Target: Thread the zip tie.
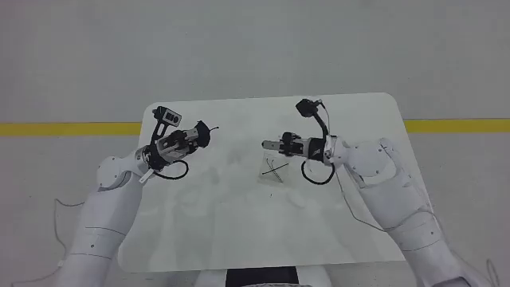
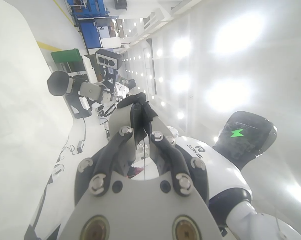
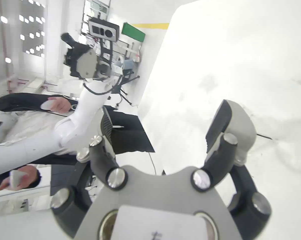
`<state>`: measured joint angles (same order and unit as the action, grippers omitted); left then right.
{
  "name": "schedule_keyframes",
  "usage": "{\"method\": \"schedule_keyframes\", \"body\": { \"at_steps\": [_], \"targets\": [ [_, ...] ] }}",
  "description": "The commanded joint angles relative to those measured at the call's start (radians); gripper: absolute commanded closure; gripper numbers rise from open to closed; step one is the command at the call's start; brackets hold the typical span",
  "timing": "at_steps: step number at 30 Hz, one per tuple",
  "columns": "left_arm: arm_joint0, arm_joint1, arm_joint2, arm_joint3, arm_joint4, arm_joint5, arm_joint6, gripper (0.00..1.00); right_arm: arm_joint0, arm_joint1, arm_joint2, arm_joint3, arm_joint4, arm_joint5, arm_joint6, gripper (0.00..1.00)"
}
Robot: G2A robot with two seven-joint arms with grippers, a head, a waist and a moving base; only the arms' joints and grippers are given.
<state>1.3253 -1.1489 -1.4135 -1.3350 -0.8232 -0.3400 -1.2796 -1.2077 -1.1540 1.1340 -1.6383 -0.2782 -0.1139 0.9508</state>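
**A:** Where is the zip tie?

**B:** On the table (image 1: 239, 223), a thin dark zip tie (image 1: 275, 168) at five o'clock from the right gripper (image 1: 268, 145), whose jaws are spread and empty. The left gripper (image 1: 203, 132) is clenched.

**A:** How does it lie?

**B:** Strands cross, two-to-eight and ten-to-four; its head is too small to find. Probably light, springy and slick, so pinch near an end.

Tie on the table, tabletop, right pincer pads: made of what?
Tie: thin black strip, likely plastic; too small to judge finish. Tabletop: white, matte, smudged; material unclear, maybe laminate. Right pincer pads: black, ribbed, probably rubber, on grey shells that look like moulded plastic.
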Motion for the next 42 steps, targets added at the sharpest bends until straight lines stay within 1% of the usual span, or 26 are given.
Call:
{"method": "schedule_keyframes", "body": {
  "at_steps": [1, 4, 7, 9, 11, 13, 22, 23, 25, 26, 28, 30, 32, 40, 42],
  "targets": [
    [0.000, 0.000, 0.000, 0.000, 0.000, 0.000, 0.000, 1.00, 0.027, 0.002, -0.024, -0.010, -0.133, 0.018, 0.022, 0.00],
    [0.000, 0.000, 0.000, 0.000, 0.000, 0.000, 0.000, 1.00, 0.082, 0.002, -0.077, -0.014, -0.302, 0.037, 0.059, 0.00],
    [0.000, 0.000, 0.000, 0.000, 0.000, 0.000, 0.000, 1.00, 0.133, -0.005, -0.146, -0.003, -0.429, 0.061, 0.107, 0.00],
    [0.000, 0.000, 0.000, 0.000, 0.000, 0.000, 0.000, 1.00, 0.162, -0.013, -0.193, 0.019, -0.478, 0.102, 0.150, 0.00],
    [0.000, 0.000, 0.000, 0.000, 0.000, 0.000, 0.000, 1.00, 0.179, -0.021, -0.229, 0.040, -0.498, 0.142, 0.181, 0.00],
    [0.000, 0.000, 0.000, 0.000, 0.000, 0.000, 0.000, 1.00, 0.187, -0.031, -0.248, 0.044, -0.477, 0.182, 0.181, 0.00],
    [0.000, 0.000, 0.000, 0.000, 0.000, 0.000, 0.000, 1.00, 0.184, -0.031, -0.249, 0.044, -0.476, 0.179, 0.177, 0.00],
    [0.000, 0.000, 0.000, 0.000, 0.000, 0.000, 0.000, 1.00, 0.179, -0.032, -0.262, 0.045, -0.480, 0.163, 0.182, 0.00],
    [0.000, 0.000, 0.000, 0.000, 0.000, 0.000, 0.000, 1.00, 0.185, -0.036, -0.278, 0.050, -0.466, 0.169, 0.206, 0.00],
    [0.000, 0.000, 0.000, 0.000, 0.000, 0.000, 0.000, 1.00, 0.188, -0.041, -0.293, 0.058, -0.441, 0.161, 0.226, 0.00],
    [0.000, 0.000, 0.000, 0.000, 0.000, 0.000, 0.000, 1.00, 0.201, -0.048, -0.312, 0.079, -0.426, 0.185, 0.251, 0.00],
    [0.000, 0.000, 0.000, 0.000, 0.000, 0.000, 0.000, 1.00, 0.210, -0.058, -0.328, 0.091, -0.383, 0.197, 0.259, 0.00],
    [0.000, 0.000, 0.000, 0.000, 0.000, 0.000, 0.000, 1.00, 0.216, -0.063, -0.337, 0.098, -0.367, 0.199, 0.257, 0.00],
    [0.000, 0.000, 0.000, 0.000, 0.000, 0.000, 0.000, 1.00, 0.216, -0.063, -0.337, 0.098, -0.367, 0.199, 0.257, 0.00],
    [0.000, 0.000, 0.000, 0.000, 0.000, 0.000, 0.000, 1.00, 0.203, -0.064, -0.343, 0.100, -0.367, 0.188, 0.223, 0.00]
  ]
}}
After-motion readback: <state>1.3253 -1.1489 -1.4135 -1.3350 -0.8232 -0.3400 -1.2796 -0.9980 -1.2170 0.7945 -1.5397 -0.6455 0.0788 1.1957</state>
